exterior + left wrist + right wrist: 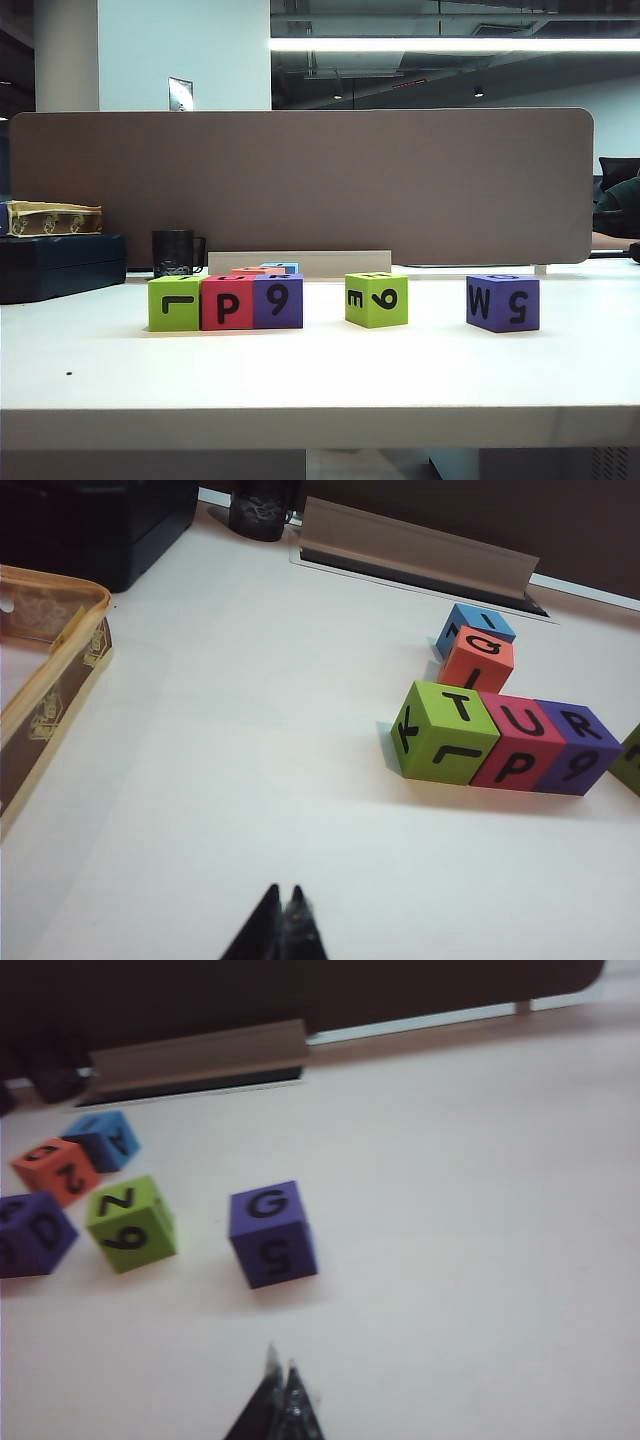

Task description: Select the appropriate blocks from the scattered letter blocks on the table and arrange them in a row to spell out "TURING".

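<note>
On the white table [320, 385], three letter blocks sit flush in a row: a lime green block [173, 303] with T on top in the left wrist view, a red block [226, 302] with U on top, a purple block [278, 301] with R on top. Front faces read L, P, 9 from the exterior camera.

Taking that row as landmark:
- Behind it, toward the brown-grey partition panel [300, 185], an orange-red block [477, 659] with Q on top and a light blue block [474, 627] stand one behind the other, touching. The orange-red one is just behind the seam of the red and purple blocks.
- To its right in the exterior view, apart from it, a second lime green block [376, 299] stands alone, N on top in the right wrist view.
- Farther right again, well apart, a second purple block [502, 302] with G on top, W and 5 on its sides.
- Behind and left of the row, a black mug [177, 252] near the panel, then a dark case [60, 265] with a yellow-rimmed tray [52, 217] on it.

Left gripper [281, 920]: tips together, closed, holding nothing, above bare table in front of the row. Right gripper [279, 1395]: picture slightly blurred, tips seem pressed together, nothing between them, above bare table in front of the G-topped purple block.
</note>
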Tool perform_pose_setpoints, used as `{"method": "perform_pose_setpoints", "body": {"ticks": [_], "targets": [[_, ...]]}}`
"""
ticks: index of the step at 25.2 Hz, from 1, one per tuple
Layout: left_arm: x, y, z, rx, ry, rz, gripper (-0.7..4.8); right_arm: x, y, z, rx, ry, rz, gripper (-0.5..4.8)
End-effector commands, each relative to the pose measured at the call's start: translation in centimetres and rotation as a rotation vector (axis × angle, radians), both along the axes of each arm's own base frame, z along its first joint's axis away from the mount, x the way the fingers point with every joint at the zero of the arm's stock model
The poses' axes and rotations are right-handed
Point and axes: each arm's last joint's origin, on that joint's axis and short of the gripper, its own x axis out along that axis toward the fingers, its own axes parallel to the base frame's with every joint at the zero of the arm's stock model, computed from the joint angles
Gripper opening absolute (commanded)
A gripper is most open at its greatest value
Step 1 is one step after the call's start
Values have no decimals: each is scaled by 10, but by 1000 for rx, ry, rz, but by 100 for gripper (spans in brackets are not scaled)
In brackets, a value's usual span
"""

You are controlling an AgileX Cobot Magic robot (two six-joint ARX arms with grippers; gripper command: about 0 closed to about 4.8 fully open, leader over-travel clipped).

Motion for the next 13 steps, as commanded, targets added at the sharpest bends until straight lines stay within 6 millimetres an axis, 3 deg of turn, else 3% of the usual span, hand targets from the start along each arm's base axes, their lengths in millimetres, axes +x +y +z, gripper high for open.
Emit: {"method": "perform_pose_setpoints", "body": {"ticks": [1,13], "targets": [[0,0,2,0,-7,-8,-6,-3,4,8,49,-11,95,-2],[0,-1,1,-19,-2,-16,-6,-10,9,13,154,79,258,-2]]}}
